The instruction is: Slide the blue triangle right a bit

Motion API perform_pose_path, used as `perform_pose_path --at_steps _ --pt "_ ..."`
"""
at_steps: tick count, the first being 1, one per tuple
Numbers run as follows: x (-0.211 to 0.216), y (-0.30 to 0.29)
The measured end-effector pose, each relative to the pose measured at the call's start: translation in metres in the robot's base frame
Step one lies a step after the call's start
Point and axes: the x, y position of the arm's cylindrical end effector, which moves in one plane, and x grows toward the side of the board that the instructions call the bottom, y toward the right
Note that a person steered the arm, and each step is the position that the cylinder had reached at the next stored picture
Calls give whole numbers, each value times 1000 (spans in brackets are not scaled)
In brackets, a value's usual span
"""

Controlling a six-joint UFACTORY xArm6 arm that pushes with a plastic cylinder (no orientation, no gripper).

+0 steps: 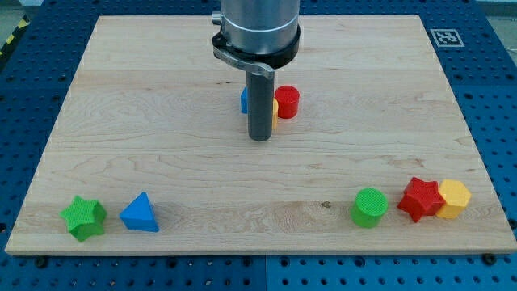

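The blue triangle (140, 213) lies near the view's bottom left of the wooden board (161, 121), just right of a green star (83, 217). My tip (259, 138) rests on the board near the middle, far up and to the right of the triangle. The rod hides most of a blue block (243, 99) and a yellow block (275, 115) behind it. A red cylinder (287, 102) stands just right of the rod.
At the view's bottom right stand a green cylinder (370, 207), a red star (422, 199) and a yellow block (454, 198), the last two touching. A tag marker (445, 37) sits beyond the board's top right corner.
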Motion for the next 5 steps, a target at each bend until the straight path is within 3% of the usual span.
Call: perform_pose_path --at_steps 3,5 --pt "133 -21" --pt "155 -87"
